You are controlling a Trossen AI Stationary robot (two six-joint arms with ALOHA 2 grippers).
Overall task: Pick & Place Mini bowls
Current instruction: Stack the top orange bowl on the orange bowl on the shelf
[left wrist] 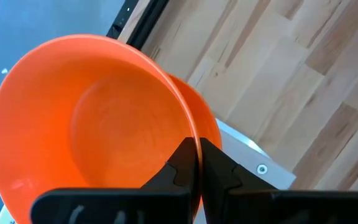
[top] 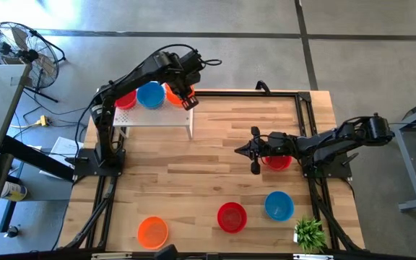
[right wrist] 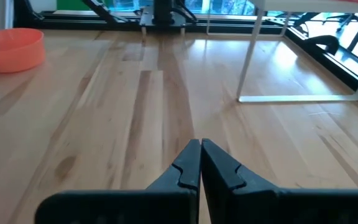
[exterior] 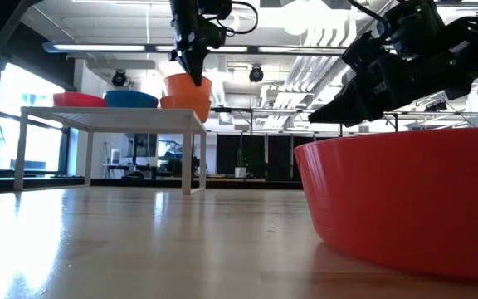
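On the white stand (top: 154,119) at the table's far left sit a red bowl (top: 126,100), a blue bowl (top: 150,94) and two orange bowls, one above the other (exterior: 186,93). My left gripper (left wrist: 197,163) is over the stand's right end, shut on the upper orange bowl (left wrist: 98,130). My right gripper (right wrist: 200,152) is shut and hovers right of the table's middle, beside a red bowl (top: 277,162). An orange bowl (top: 152,231), a red bowl (top: 231,217) and a blue bowl (top: 279,205) stand near the table's near edge. My left gripper pinches the upper orange bowl's rim (left wrist: 190,127), one finger inside the bowl and one outside, coming from above and pointing down. The bowl sits just over the second orange bowl (left wrist: 207,121) on the stand; whether they still touch I cannot tell.
A small green plant (top: 309,232) stands at the near right corner. The stand's legs (right wrist: 247,62) rise from the far left part of the table. Bare wood lies between the stand and the bowls near the front edge. A black frame rims the table.
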